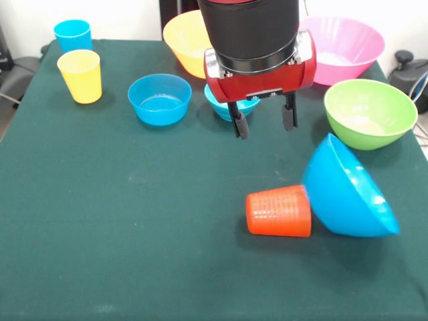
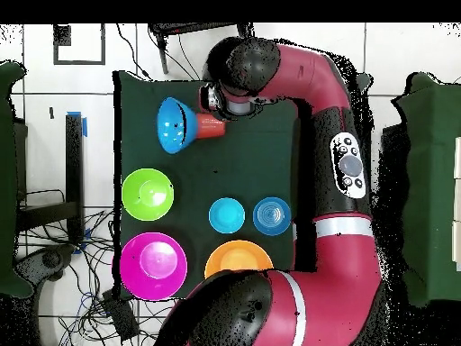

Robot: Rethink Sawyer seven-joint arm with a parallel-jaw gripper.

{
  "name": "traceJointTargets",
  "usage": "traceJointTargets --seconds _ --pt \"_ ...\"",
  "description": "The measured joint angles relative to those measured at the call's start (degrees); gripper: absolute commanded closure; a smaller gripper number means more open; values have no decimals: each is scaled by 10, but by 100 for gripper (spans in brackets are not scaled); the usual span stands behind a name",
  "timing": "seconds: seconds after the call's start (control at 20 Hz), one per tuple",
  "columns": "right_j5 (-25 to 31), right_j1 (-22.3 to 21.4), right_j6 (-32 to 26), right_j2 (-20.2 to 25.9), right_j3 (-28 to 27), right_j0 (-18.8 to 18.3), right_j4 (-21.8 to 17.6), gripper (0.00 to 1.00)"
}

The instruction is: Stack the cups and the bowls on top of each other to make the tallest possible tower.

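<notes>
My gripper (image 1: 264, 124) hangs open and empty above the green table, just beyond the orange-red ribbed cup (image 1: 279, 211), which lies on its side. The cup's rim touches a medium blue bowl (image 1: 348, 190) that is tipped onto its edge; both show in the overhead view, cup (image 2: 212, 125) and bowl (image 2: 176, 124). A small blue bowl (image 1: 160, 99) stands left of the gripper and another (image 1: 229, 109) is partly hidden behind it. The green bowl (image 1: 369, 112), pink bowl (image 1: 341, 48) and yellow-orange bowl (image 1: 187, 41) stand upright and apart. No tower is in view.
The sky blue cup (image 1: 73, 35) and yellow cup (image 1: 81, 75) stand upright at the far left corner in the front view. In the overhead view my arm (image 2: 333, 153) covers the table's right side and hides these cups. The table's edge (image 1: 421, 144) runs close by the green bowl.
</notes>
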Motion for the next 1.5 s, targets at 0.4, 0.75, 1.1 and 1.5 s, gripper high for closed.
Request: traceJointTargets --seconds 0.4,0.75,1.1,1.5 --pt "-11 -1 0 0 8 0 0 0" --pt "-21 -3 0 0 16 0 0 0" --pt "-47 -27 0 0 64 -1 0 0" --pt "-69 -52 0 -1 98 -1 0 0"
